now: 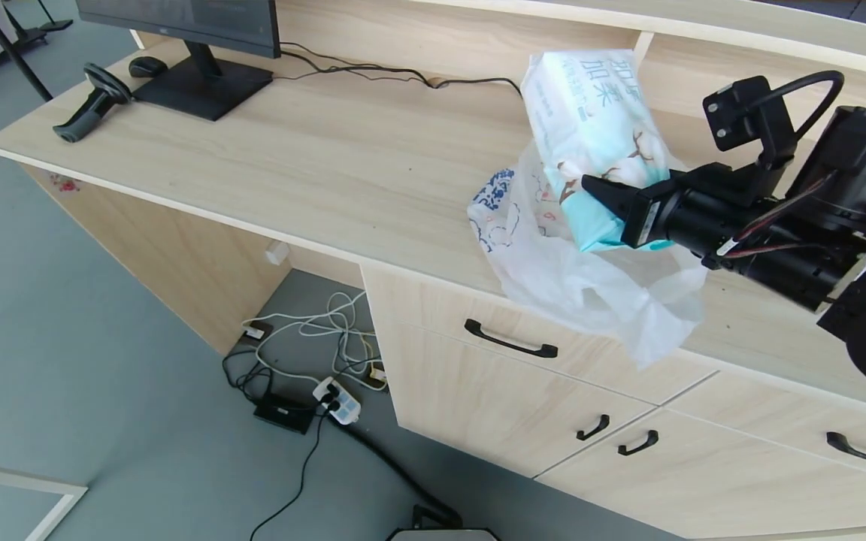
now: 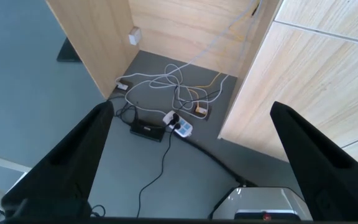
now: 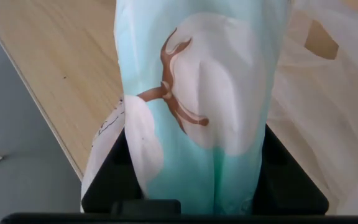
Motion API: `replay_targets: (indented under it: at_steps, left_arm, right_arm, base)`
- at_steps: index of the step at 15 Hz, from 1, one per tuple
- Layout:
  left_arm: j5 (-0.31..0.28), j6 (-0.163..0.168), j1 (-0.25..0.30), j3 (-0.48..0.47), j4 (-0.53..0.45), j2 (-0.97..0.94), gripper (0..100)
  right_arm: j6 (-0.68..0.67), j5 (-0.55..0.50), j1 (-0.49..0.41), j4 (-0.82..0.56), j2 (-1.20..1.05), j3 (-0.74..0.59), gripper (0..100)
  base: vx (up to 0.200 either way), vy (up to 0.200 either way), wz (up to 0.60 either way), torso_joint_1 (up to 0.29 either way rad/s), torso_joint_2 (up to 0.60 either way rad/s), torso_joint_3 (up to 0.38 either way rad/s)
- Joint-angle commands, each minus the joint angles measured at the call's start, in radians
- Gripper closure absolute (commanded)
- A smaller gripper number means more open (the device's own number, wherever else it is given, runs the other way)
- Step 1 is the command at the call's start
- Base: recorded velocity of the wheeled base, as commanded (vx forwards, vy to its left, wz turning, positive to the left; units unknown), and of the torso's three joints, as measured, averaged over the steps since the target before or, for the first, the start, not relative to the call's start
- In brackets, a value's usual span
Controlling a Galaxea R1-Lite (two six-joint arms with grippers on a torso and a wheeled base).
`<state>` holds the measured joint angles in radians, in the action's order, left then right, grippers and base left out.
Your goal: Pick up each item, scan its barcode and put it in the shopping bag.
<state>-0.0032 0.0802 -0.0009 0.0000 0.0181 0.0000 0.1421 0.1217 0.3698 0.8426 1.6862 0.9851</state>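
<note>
While clamped on the tissue pack (image 1: 591,113), the right gripper (image 1: 602,207) hangs over the shopping bag (image 1: 591,293).
Left gripper (image 2: 191,162) spread wide above floor cables (image 2: 173,87).

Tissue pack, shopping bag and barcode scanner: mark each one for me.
tissue pack (image 1: 591,120), head view, upper printed face.
shopping bag (image 1: 598,293), head view, white plastic of its lower part.
barcode scanner (image 1: 91,113), head view, its handle.
</note>
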Motion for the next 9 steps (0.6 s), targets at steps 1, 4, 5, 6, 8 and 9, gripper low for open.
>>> replay_targets:
  at_steps: [1,4,5,6,8,9]
  left_arm:
    - [0.000,0.000,-0.001,0.000,0.000,0.002,0]
    - [0.000,0.001,-0.001,0.000,0.000,0.000,0]
    - [0.000,0.003,-0.001,0.000,0.000,0.000,0]
    - [0.000,0.003,-0.001,0.000,0.000,0.000,0]
    - [0.000,0.003,-0.001,0.000,0.000,0.000,0]
    - [0.000,0.003,-0.001,0.000,0.002,0.000,0]
  right_arm:
    - [0.001,-0.005,-0.043,0.001,0.012,0.010,100]
    - [0.008,-0.048,-0.071,0.006,0.012,0.023,100]
    - [-0.004,-0.073,-0.068,0.006,0.023,0.084,100]
    - [-0.021,-0.093,-0.069,0.007,0.035,0.098,100]
    - [-0.013,-0.093,-0.068,0.010,0.036,0.024,100]
    - [-0.001,-0.093,-0.066,0.026,0.030,-0.036,100]
  base:
    - [0.000,0.000,0.00,0.000,0.00,0.000]
    - [0.000,0.000,0.00,0.000,0.00,0.000]
    - [0.000,0.000,0.00,0.000,0.00,0.000]
    - [0.000,0.000,0.00,0.000,0.00,0.000]
    - [0.000,0.000,0.00,0.000,0.00,0.000]
    - [0.000,0.000,0.00,0.000,0.00,0.000]
